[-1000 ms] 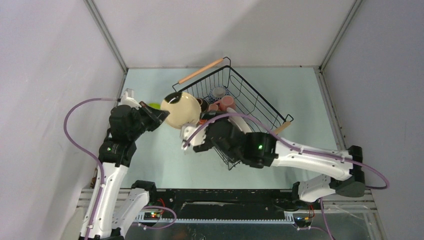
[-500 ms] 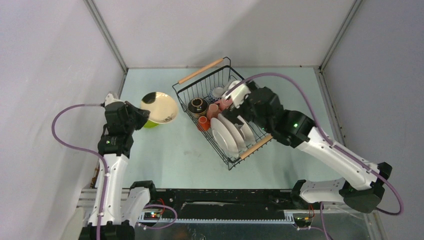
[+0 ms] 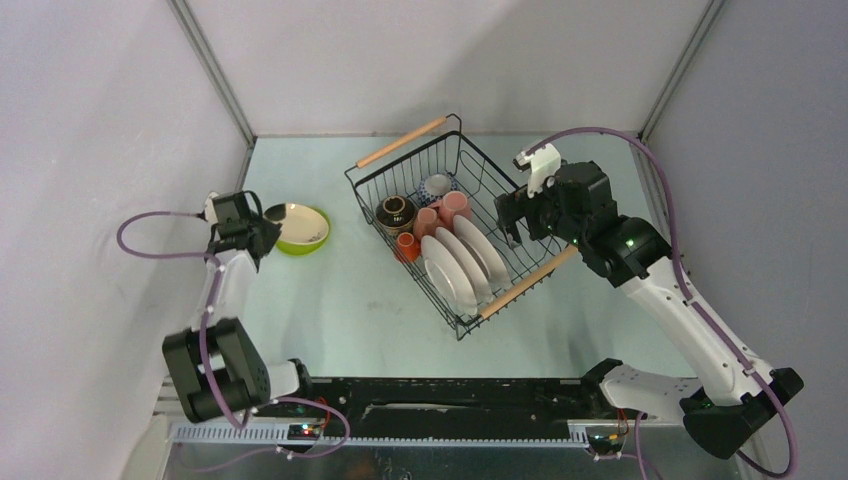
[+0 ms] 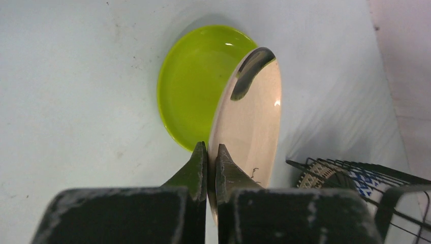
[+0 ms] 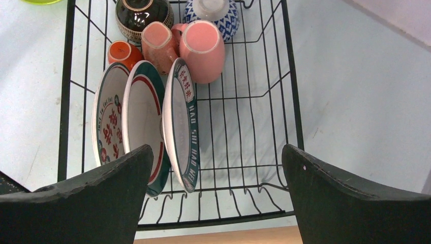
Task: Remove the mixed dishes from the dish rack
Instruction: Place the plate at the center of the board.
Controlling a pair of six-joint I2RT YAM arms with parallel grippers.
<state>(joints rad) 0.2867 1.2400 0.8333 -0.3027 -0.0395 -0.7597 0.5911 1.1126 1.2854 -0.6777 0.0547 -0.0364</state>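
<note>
The black wire dish rack (image 3: 352,176) stands in the middle of the table, also in the right wrist view (image 5: 290,96). It holds three upright green-rimmed plates (image 5: 183,122) (image 3: 455,265), two pink mugs (image 5: 202,51) (image 3: 446,210), an orange cup (image 5: 122,53), a dark bowl (image 5: 142,15) and a blue patterned bowl (image 5: 213,12). My right gripper (image 5: 216,150) (image 3: 518,218) is open and empty above the rack's right side. My left gripper (image 4: 211,152) (image 3: 260,226) is shut on the rim of a cream saucer (image 4: 251,117), which is tilted over a lime-green dish (image 4: 190,86) (image 3: 318,237).
Wooden rod handles sit at the rack's far end (image 3: 402,141) and near-right end (image 3: 527,282). Grey walls close in the table on the left, back and right. The rack's corner shows at the right of the left wrist view (image 4: 356,178).
My left arm carried the cream saucer left and down onto the green dish. My right arm swung from the rack's near side to its right side.
</note>
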